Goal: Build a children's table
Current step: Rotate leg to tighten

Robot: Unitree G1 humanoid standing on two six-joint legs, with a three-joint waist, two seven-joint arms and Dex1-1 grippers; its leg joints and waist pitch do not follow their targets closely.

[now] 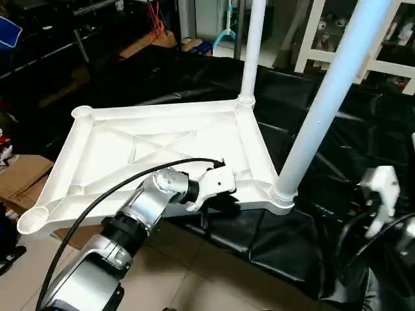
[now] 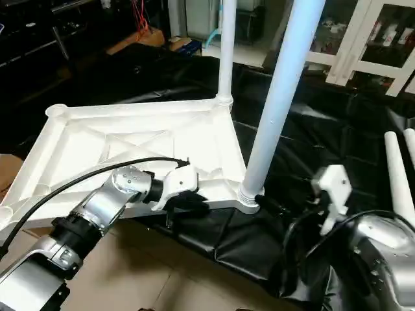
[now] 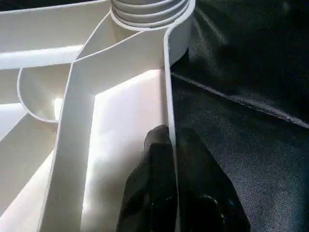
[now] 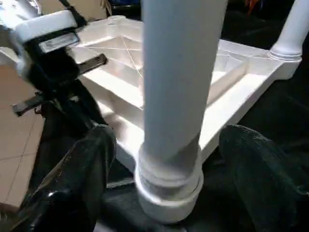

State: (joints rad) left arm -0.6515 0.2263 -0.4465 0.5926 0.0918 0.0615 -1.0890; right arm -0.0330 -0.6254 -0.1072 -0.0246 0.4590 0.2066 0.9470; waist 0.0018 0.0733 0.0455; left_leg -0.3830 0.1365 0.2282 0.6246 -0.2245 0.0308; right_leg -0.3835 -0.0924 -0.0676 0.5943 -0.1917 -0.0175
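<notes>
One white table top (image 1: pixel 155 152) lies upside down with two legs (image 1: pixel 327 97) standing in it. The left gripper (image 3: pixel 170 145) pinches its rim. The right gripper (image 4: pixel 166 159) moves half open towards the near leg.

Black cloth (image 1: pixel 337 129), tiled floor (image 1: pixel 194 285), white glass-door cabinet (image 2: pixel 376 45), cardboard box (image 1: pixel 19 175)

No text, label, brand, number or sign can be read on anything here.
</notes>
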